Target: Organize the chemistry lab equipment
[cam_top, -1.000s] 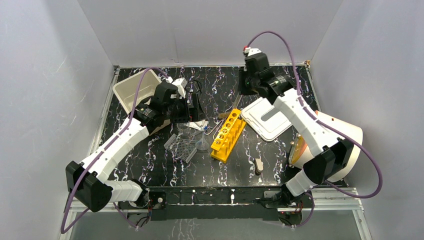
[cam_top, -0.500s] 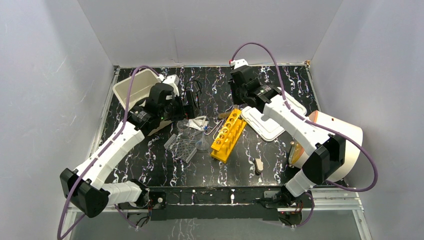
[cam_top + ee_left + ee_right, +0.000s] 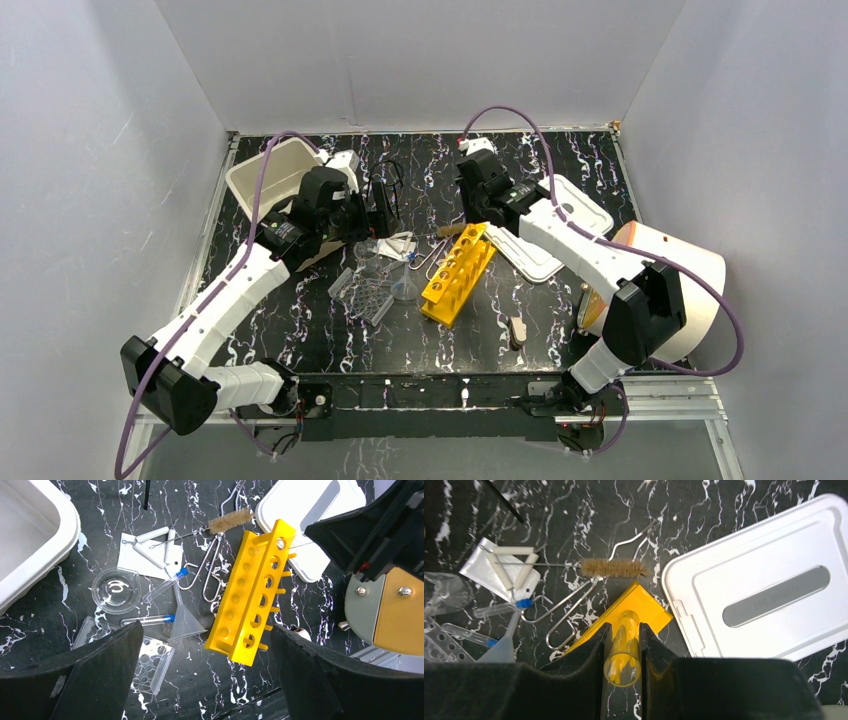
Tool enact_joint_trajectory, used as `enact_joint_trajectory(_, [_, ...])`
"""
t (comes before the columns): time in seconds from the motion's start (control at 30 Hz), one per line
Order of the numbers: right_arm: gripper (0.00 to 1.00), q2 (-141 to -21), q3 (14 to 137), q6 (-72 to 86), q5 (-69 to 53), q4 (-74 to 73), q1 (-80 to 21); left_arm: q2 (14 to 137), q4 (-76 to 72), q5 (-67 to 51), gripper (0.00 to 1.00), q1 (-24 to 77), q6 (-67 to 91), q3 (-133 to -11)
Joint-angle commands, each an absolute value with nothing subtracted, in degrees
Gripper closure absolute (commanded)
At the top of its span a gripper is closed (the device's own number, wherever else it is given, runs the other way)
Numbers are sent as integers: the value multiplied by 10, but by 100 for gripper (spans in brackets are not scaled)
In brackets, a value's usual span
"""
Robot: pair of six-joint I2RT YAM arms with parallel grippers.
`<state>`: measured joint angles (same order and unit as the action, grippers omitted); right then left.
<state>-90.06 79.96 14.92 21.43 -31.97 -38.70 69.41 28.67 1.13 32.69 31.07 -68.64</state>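
My right gripper (image 3: 623,639) is shut on a clear test tube (image 3: 623,652), held upright just above the far end of the yellow six-hole rack (image 3: 646,607). In the top view the rack (image 3: 458,272) lies mid-table with the right gripper (image 3: 478,212) over its far end. My left gripper (image 3: 207,630) is open and empty, hovering above a clear funnel (image 3: 187,622), two blue-capped tubes (image 3: 165,584), a round glass dish (image 3: 116,583) and the clear ridged tray (image 3: 150,662). A bristle brush (image 3: 231,521) and metal tongs (image 3: 207,575) lie beside the rack.
A beige bin (image 3: 262,178) sits at the far left, its white slotted lid (image 3: 555,232) right of the rack. A big white cylinder with an orange face (image 3: 665,290) stands at the right. A black wire loop (image 3: 395,172) lies at the back. A small item (image 3: 517,328) lies near the front.
My right arm has swung left and down with the tube, from the back of the table to the rack's far end. My left arm shifted slightly left, then held still.
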Motion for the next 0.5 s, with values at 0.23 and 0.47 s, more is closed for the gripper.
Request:
enact_joint_trajectory(0.23, [77,-858,698,212,257,-240,-389,691,268,4,2,317,298,-671])
enact_joint_trajectory(0.47, [61,-864,714,218,252,-273,-389,697,267,2,2,311,291,-677])
